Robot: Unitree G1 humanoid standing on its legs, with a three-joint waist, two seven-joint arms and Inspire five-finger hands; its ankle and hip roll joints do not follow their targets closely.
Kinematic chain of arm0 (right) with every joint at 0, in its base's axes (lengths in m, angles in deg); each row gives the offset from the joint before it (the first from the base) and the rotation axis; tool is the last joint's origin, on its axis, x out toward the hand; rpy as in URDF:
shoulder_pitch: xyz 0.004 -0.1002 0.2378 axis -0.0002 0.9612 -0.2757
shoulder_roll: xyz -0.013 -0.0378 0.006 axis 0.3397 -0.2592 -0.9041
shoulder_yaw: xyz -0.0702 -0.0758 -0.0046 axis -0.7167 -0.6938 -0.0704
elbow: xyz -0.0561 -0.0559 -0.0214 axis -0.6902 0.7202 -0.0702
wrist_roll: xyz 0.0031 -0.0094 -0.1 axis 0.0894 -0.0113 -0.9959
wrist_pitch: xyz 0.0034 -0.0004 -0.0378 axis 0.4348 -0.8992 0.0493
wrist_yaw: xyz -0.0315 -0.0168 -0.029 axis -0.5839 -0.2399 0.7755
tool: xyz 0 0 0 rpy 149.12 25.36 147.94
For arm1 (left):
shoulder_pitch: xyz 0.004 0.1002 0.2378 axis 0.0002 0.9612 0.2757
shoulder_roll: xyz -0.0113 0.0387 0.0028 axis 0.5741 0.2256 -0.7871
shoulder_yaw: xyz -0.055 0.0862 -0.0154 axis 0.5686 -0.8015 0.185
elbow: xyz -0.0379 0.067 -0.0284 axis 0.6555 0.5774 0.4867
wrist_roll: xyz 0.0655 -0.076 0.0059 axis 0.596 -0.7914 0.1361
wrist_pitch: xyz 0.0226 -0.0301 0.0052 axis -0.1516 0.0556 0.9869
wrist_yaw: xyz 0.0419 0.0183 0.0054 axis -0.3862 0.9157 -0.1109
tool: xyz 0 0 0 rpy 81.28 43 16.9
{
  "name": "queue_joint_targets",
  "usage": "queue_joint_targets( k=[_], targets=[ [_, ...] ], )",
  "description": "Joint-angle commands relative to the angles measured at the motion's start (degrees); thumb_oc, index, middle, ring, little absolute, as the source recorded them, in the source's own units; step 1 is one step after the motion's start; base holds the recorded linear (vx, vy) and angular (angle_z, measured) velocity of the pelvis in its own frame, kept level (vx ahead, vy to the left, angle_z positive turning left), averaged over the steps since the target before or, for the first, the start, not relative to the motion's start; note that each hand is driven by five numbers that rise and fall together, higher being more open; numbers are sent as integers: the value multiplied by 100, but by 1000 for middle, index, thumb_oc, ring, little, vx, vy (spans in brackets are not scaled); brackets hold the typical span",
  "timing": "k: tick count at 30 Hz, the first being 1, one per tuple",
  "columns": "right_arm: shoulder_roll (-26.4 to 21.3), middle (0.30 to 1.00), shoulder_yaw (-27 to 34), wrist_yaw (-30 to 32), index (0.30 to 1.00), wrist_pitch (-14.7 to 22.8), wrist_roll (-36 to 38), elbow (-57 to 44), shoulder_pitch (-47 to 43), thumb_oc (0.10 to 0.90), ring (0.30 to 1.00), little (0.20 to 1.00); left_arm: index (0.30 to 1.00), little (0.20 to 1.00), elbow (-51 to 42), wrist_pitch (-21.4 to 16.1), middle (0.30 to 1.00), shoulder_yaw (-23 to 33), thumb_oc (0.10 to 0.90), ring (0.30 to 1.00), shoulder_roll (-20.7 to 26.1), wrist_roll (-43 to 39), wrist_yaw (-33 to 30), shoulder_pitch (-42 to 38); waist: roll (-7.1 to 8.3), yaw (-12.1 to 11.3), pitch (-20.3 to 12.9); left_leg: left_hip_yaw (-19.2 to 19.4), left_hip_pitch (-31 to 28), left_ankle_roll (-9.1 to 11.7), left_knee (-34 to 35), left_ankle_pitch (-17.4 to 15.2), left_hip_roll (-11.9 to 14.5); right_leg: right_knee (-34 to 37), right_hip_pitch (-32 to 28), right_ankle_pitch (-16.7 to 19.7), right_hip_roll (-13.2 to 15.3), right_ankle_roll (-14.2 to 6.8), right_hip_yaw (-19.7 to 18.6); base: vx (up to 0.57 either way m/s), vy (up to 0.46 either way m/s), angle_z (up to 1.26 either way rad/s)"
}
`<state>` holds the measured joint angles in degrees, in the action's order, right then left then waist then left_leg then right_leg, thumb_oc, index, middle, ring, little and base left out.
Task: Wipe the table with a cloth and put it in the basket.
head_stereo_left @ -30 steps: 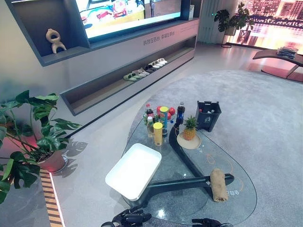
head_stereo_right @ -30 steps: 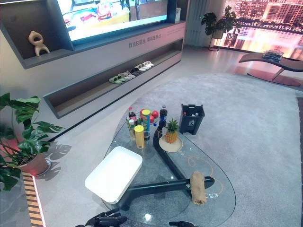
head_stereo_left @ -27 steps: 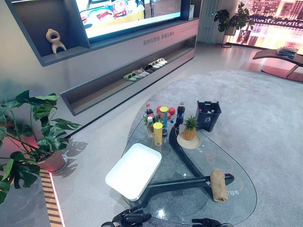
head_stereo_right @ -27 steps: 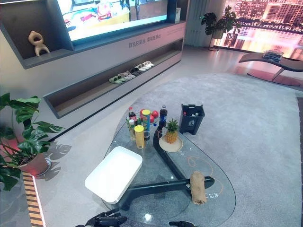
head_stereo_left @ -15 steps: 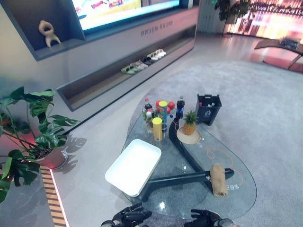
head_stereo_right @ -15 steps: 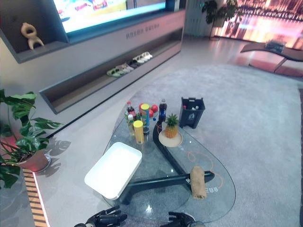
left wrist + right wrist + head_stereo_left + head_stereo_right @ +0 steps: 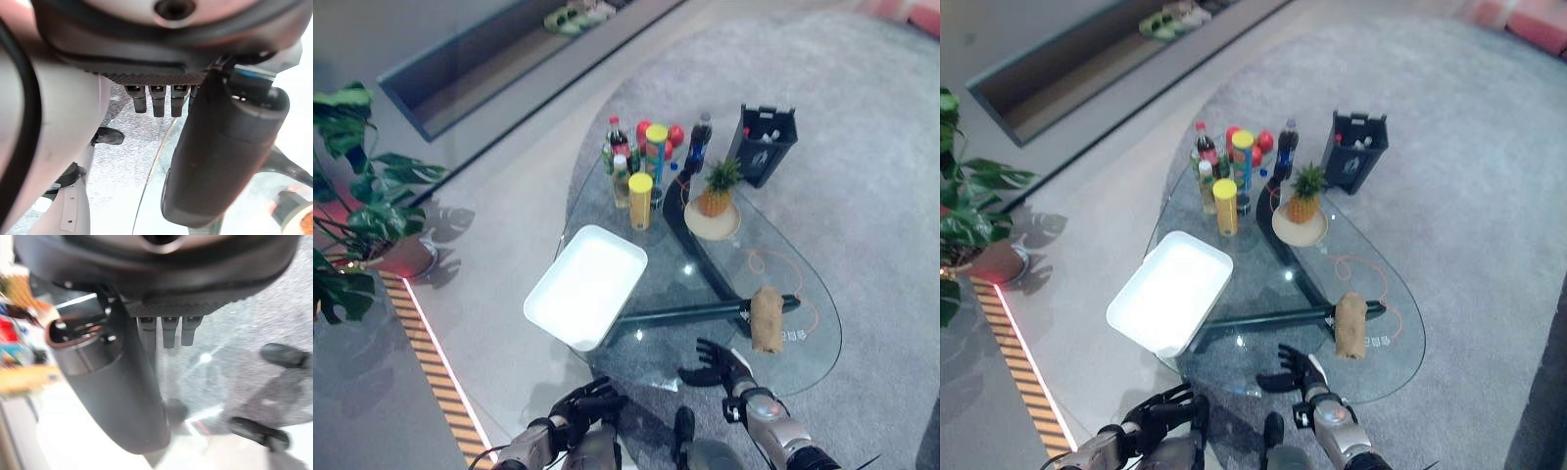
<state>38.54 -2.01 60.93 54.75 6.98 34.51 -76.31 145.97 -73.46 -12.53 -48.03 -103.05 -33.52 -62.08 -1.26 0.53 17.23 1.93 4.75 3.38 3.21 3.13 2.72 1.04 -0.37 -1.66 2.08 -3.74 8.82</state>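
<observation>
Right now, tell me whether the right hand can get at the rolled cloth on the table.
Probably yes. The right hand hovers open at the near edge of the glass table, and the cloth lies just beyond it with only bare glass between.

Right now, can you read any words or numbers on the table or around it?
Nothing can be read.
Labels on the plastic bottles and yellow-lidded tubes: too small.
Print on the clear glass table beside the rolled tan cloth: blurred.
Marks on the dark bin: too small.
</observation>
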Motion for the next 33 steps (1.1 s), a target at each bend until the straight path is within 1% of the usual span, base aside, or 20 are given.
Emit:
queue_joint_targets(
  k=[1, 2, 3, 4, 7, 10, 14, 15, 17, 18, 21, 23, 27, 29, 32, 33],
  targets=[
    [-13, 900, 43, 810, 900, 683, 235, -877, -304, 800, 900, 900, 900, 900, -99, 26, 900, -122, 800, 900, -195, -270, -2, -40, 260, 184, 102, 79, 127, -382, -617, -590, -414, -159, 707, 259, -26, -22, -704, -57, 13, -2],
    [-24, 900, 153, 1191, 900, 823, 86, -1004, -339, 800, 900, 900, 900, 900, -128, 3, 900, -110, 800, 900, -199, -323, -33, -73, 267, 214, 192, 95, 214, -393, -695, -597, -410, -225, 796, 258, -40, -11, -724, -39, 16, -3],
    [-27, 900, 222, 1422, 900, 880, -18, -1096, -372, 800, 900, 900, 900, 900, -140, -24, 900, -122, 800, 900, -213, -386, -69, -96, 275, 235, 243, 109, 283, -401, -761, -603, -406, -269, 857, 259, -46, -3, -736, -23, 15, -5],
    [-28, 900, 236, 1487, 900, 907, -54, -1118, -381, 800, 900, 900, 900, 900, -144, -34, 900, -125, 800, 900, -215, -402, -75, -103, 276, 240, 256, 113, 302, -404, -779, -606, -405, -279, 873, 259, -48, 0, -740, -17, 12, -11],
    [-57, 900, 408, 2110, 900, 1014, -376, -1388, -528, 800, 900, 900, 900, 900, -198, -130, 900, -99, 800, 900, -214, -534, -149, -196, 310, 281, 441, 159, 551, -420, -1022, -635, -404, -409, 1076, 277, -63, 27, -755, -34, 5, -13],
    [-114, 900, 551, 2608, 900, 1070, -626, -1603, -654, 800, 900, 900, 900, 900, -258, -159, 900, -86, 800, 900, -180, -565, -184, -290, 360, 301, 621, 194, 789, -426, -1302, -688, -390, -548, 1252, 284, -68, 47, -730, -11, -3, -1],
    [-217, 900, 742, 3067, 900, 1040, -825, -1865, -853, 800, 900, 900, 900, 900, -333, -186, 900, -112, 800, 900, -165, -613, -271, -412, 404, 317, 850, 170, 1128, -433, -1700, -768, -386, -771, 1492, 268, -78, 91, -703, 0, 0, 0],
    [-259, 900, 786, 3274, 900, 1040, -948, -1931, -917, 800, 900, 900, 900, 900, -342, -198, 900, -130, 800, 900, -163, -632, -288, -452, 407, 325, 923, 160, 1227, -433, -1828, -800, -385, -857, 1571, 253, -83, 104, -696, 0, 0, 0],
    [-356, 900, 868, 3562, 900, 1004, -1099, -2024, -1065, 800, 900, 900, 900, 900, -358, -235, 900, -159, 800, 900, -184, -657, -307, -525, 383, 343, 1056, 143, 1398, -432, -1994, -826, -393, -977, 1723, 241, -87, 127, -686, -17, 10, 2],
    [-419, 900, 938, 3874, 900, 956, -1246, -2140, -1159, 800, 900, 900, 900, 900, -380, -280, 900, -184, 800, 900, -214, -658, -306, -548, 347, 359, 1150, 135, 1504, -430, -2061, -826, -405, -1038, 1831, 235, -91, 144, -682, -36, 28, 4],
    [-512, 900, 1048, 4269, 900, 969, -1444, -2209, -1256, 800, 900, 900, 900, 900, -402, -337, 900, -225, 800, 900, -255, -663, -285, -555, 277, 387, 1256, 119, 1656, -424, -2162, -833, -426, -1117, 1972, 223, -93, 166, -696, -24, 37, 0],
    [-565, 900, 1141, 4510, 900, 903, -1535, -2261, -1328, 800, 900, 900, 900, 900, -430, -354, 900, -270, 800, 900, -279, -686, -287, -538, 233, 407, 1256, 118, 1807, -420, -2209, -825, -449, -1176, 2132, 217, -94, 175, -713, 6, 41, -3],
    [-639, 900, 1219, 4745, 900, 686, -1370, -2229, -1470, 800, 900, 900, 900, 900, -502, -348, 900, -336, 800, 900, -277, -793, -334, -607, 178, 441, 1256, 166, 2192, -413, -2365, -803, -482, -1333, 2522, 220, -87, 183, -723, -6, 37, -5],
    [-678, 900, 1203, 4829, 900, 614, -1331, -2201, -1585, 800, 900, 900, 900, 900, -572, -378, 900, -377, 800, 900, -292, -801, -377, -634, 143, 459, 1256, 211, 2488, -397, -2528, -803, -484, -1462, 2804, 223, -67, 187, -696, -11, 33, -2],
    [-708, 900, 1194, 4997, 900, 531, -1356, -2235, -1744, 800, 900, 900, 900, 900, -661, -433, 900, -479, 800, 900, -295, -868, -431, -664, 93, 488, 1256, 242, 2795, -400, -2701, -844, -500, -1673, 3143, 190, -64, 187, -683, 4, 7, -1],
    [-706, 900, 1191, 5013, 900, 523, -1362, -2230, -1764, 800, 900, 900, 900, 900, -666, -442, 900, -492, 800, 900, -296, -886, -429, -661, 79, 484, 1256, 249, 2821, -403, -2737, -874, -494, -1713, 3176, 167, -74, 188, -686, 16, 32, 2]
  ],
)
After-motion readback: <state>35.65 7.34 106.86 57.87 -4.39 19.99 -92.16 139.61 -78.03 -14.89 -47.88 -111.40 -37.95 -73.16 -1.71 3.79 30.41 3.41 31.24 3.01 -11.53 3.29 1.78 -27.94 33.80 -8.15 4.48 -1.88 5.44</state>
